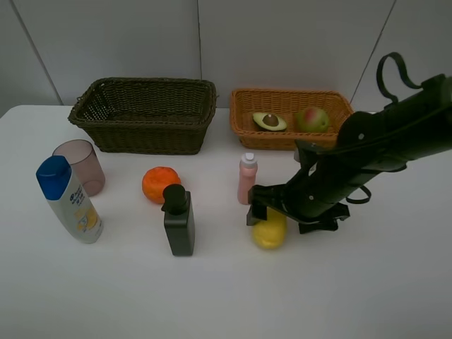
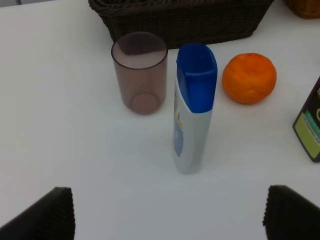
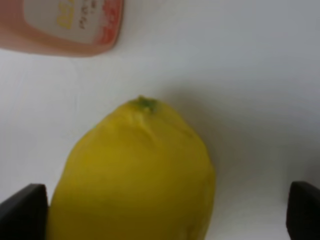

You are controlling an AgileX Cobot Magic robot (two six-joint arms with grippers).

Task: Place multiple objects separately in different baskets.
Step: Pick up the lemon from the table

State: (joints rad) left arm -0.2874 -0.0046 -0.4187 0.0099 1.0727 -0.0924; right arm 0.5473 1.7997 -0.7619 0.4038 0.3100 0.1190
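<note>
— White surface, pale panelled wall behind. What is the left tool up to?

— It hovers with its jaws wide and nothing between them. Straight ahead of it stands the white bottle with the blue cap, upright. Just past that on one side is the translucent mauve cup, mouth up. On the other side is the round orange. Farther on is the deep, dark brown-green wicker basket, with nothing showing inside.

— And the black pump bottle?

— Upright, off to the side of that tool, between the two arms. It's only a sliver in the wrist view.

— The right tool?

— Low over the surface, jaws spread wide, one on each side of the yellow lemon. I can't tell whether either jaw touches the peel. The lemon lies with its stem end pointing away from the tool, so I'd say the jaws span its shorter width for a surer pinch.

— Anything near it?

— The slim pink bottle stands just beyond the lemon, close enough to get knocked. Farther behind that tool, the shallow, light orange-tan wicker basket holds the halved avocado and the green-red pear.

— So fruit goes in that one?

— That's my reading. The lemon looks to be the next piece bound there, and the bottles and cup are probably for the dark basket.
</note>
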